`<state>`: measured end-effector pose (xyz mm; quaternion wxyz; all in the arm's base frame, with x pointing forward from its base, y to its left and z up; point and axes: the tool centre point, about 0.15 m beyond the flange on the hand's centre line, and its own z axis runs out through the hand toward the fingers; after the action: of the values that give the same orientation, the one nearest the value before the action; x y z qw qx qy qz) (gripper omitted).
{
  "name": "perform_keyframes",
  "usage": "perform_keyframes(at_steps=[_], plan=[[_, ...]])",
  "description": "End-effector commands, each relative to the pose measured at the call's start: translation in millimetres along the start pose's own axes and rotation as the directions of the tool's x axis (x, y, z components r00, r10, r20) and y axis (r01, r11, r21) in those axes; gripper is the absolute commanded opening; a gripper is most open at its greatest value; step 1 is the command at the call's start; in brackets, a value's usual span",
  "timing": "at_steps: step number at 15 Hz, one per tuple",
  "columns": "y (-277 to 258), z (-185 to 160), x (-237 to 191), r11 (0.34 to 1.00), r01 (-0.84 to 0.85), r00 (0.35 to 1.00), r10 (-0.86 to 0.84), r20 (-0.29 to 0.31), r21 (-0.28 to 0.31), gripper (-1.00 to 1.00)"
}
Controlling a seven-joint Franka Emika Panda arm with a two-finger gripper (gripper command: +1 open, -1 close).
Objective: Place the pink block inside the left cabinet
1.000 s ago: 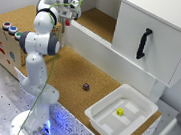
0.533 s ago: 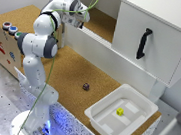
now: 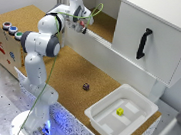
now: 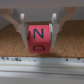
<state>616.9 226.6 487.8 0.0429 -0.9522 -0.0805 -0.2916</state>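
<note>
In the exterior view, the white arm is reaching up from its base toward the left cabinet (image 3: 104,24), and everything else is lying to one side or the other of that open, cork-floored compartment. At the far left of the view, well apart from the cabinet, a wooden box with coloured buttons (image 3: 9,27) is sitting on the metal table beside the cork surface. The gripper (image 3: 82,27) is hovering at the cabinet's front edge, pinching the pink block (image 3: 81,25) — the wrist view is showing the block (image 4: 38,39) squeezed between both fingers (image 4: 22,29), with dark letters on its face, above the cork floor and a white ledge. Out in front of the cabinet, a dark maroon cube (image 3: 85,86) is resting on the table. Further right, below the white door with its black handle (image 3: 143,42), a white tray (image 3: 99,118) is holding a yellow cube (image 3: 119,111).
</note>
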Motion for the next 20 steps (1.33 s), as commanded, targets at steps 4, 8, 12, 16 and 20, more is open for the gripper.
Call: perform_keyframes(at_steps=[4,8,12,16,20], plan=[[27.6,35.4,48.6,0.980,-0.087,0.993,0.100,0.063,-0.181,-1.00],[23.8,24.1,52.7,0.967,-0.103,0.993,0.111,0.024,-0.234,1.00],[14.3,5.9,36.2,0.959,-0.149,0.989,0.143,-0.040,-0.241,1.00],[1.3,-26.0,22.5,0.959,-0.147,0.987,0.126,-0.099,-0.242,1.00],[-25.3,-67.6,2.5,0.967,-0.116,0.984,0.082,-0.156,-0.225,1.00]])
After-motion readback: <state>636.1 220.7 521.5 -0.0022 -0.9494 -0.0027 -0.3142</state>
